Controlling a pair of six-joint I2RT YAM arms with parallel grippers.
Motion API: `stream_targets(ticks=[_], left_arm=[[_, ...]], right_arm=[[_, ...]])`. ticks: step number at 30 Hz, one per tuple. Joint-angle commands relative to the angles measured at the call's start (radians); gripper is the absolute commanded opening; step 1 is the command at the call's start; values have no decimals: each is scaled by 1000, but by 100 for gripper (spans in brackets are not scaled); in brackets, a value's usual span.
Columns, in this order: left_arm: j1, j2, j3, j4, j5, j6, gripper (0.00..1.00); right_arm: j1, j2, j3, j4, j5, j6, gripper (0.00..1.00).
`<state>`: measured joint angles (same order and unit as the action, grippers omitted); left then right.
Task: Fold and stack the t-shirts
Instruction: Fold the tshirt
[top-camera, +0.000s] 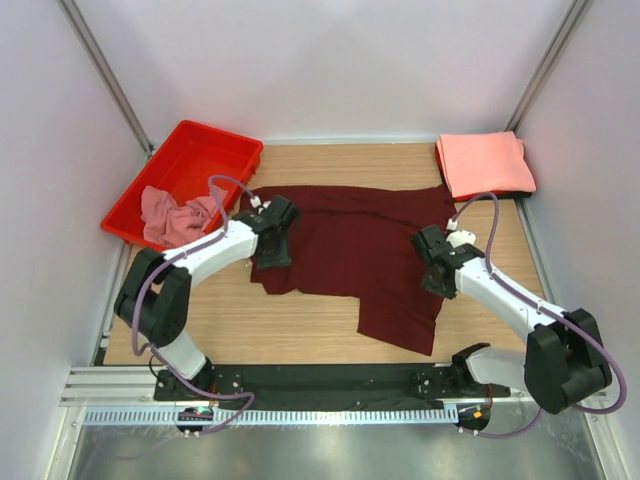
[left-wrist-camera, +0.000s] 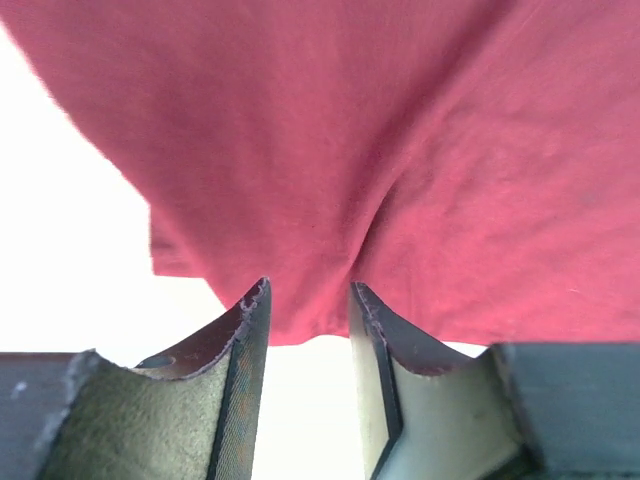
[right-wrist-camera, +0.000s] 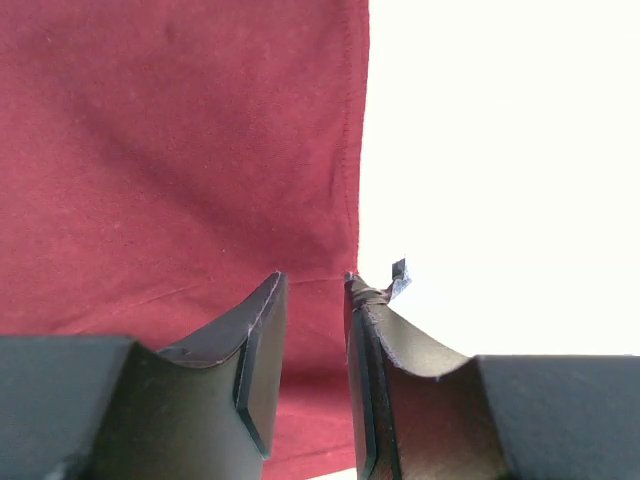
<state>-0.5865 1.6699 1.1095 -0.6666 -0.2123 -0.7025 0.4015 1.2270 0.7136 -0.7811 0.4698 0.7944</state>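
A dark maroon t-shirt (top-camera: 350, 245) lies spread on the wooden table, with one part hanging toward the front. My left gripper (top-camera: 272, 243) is low over its left part. In the left wrist view the jaws (left-wrist-camera: 308, 295) stand apart with bare table between them, and the shirt's edge (left-wrist-camera: 400, 150) lies at the fingertips. My right gripper (top-camera: 438, 268) is at the shirt's right edge. In the right wrist view its jaws (right-wrist-camera: 315, 280) stand a little apart over the hem (right-wrist-camera: 180, 150). A folded salmon-pink t-shirt (top-camera: 485, 163) lies at the back right. A crumpled dusty pink t-shirt (top-camera: 175, 215) lies in the tray.
A rigid red plastic tray (top-camera: 215, 150) stands at the back left, tilted against the wall. White walls close in the table on three sides. A black rail (top-camera: 320, 380) with the arm bases runs along the near edge.
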Motion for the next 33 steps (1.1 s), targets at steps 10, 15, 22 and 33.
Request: stream_targets(ticks=[10,15,22,33], left_arm=[[149,-134,-157,-4,-99,-75,37],[168,-108,-162,41,-107,-87,37],[168,-38,-189,97,-93,-94,37],[169,-21,-116,-91,-254,-126,0]], right_arm=[[-3,15,153,144,-129,-76,36],[-1,60,150,170,-140,-109,36],[-1,55,110,195,-143,-119,35],[-61,74,133,119,-88,-86,36]])
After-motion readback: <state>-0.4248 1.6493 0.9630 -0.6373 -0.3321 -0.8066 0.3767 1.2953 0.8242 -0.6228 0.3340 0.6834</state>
